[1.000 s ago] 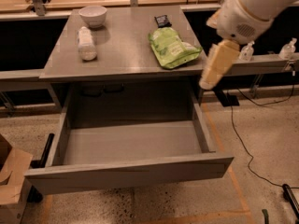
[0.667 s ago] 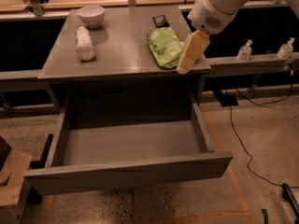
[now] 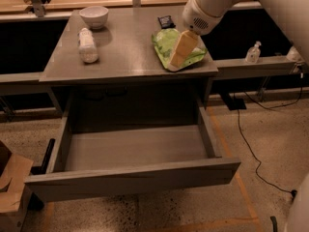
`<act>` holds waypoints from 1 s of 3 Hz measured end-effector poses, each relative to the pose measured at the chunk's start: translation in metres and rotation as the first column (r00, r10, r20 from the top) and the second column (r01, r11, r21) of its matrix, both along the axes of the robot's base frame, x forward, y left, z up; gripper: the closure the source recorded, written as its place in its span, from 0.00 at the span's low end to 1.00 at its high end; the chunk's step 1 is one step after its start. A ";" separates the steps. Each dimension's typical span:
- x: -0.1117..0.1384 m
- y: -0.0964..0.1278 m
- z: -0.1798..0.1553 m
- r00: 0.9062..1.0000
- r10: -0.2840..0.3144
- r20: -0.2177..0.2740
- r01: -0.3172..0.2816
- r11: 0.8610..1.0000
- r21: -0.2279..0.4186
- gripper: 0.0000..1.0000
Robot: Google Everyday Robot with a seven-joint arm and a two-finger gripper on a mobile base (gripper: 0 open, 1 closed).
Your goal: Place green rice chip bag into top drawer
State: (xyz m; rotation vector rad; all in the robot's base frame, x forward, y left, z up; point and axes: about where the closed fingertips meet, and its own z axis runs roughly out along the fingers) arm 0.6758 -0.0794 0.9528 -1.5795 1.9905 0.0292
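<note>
Since the earlier frames, the claw [image 3: 175,61] has been brought leftward from beyond the worktop's right edge and is now set over the green chip bag [image 3: 162,43]. Whether it touches the bag is not certain. Whether the claw is released or clenched cannot be told. The bag is seen lying flat near the right front corner of the worktop [image 3: 125,52]. A small black packet [image 3: 166,21] is placed just behind it. A white bottle [image 3: 88,45] and a bowl [image 3: 94,16] are found well to the left. Below, the top drawer [image 3: 135,177] is pulled fully open. A cardboard box [image 3: 12,187] is seen on the floor to its left.
</note>
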 end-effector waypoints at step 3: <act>0.084 0.009 -0.070 0.978 -0.208 -0.034 0.210 0.976 0.061 0.00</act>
